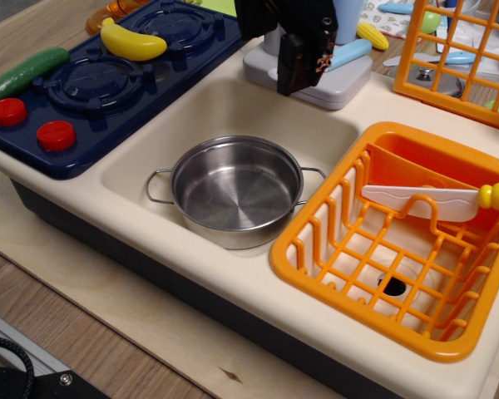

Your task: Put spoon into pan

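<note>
The spoon [349,51] lies on the grey tap base [337,87] behind the sink; only its light blue handle shows, pointing back right. My black gripper [298,73] is in the air in front of the spoon's white bowl and hides it. The fingers are not closed on it. The shiny steel pan [235,193] sits empty in the cream sink basin [233,108], in front of and below the gripper, with a wire loop handle on each side.
An orange dish rack [303,249] fills the right basin, with a white-bladed, yellow-handled knife [432,200] across it. A dark blue stove [75,125] at the left carries a banana [133,41] and a cucumber [25,73]. An orange crate [416,58] stands at the back right.
</note>
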Controlling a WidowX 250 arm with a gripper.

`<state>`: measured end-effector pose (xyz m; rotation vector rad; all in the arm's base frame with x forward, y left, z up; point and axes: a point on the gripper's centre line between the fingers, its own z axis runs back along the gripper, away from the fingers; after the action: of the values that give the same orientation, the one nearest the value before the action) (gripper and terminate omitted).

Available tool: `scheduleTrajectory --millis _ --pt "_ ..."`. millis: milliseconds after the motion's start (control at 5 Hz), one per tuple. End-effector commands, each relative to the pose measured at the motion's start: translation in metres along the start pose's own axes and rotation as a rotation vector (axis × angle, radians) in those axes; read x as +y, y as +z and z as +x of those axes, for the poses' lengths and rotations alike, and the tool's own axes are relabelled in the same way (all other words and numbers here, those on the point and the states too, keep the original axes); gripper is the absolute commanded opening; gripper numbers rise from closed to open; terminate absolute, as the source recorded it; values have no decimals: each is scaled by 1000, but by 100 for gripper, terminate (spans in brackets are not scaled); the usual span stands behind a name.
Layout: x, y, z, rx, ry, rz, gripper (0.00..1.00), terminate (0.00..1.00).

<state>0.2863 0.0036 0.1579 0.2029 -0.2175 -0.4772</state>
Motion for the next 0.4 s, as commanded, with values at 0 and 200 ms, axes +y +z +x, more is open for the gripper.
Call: scheduleTrajectory --millis 0,200 --pt "6 -4 4 -48 5 23 100 0" --pt "6 -14 5 -57 12 35 100 0"
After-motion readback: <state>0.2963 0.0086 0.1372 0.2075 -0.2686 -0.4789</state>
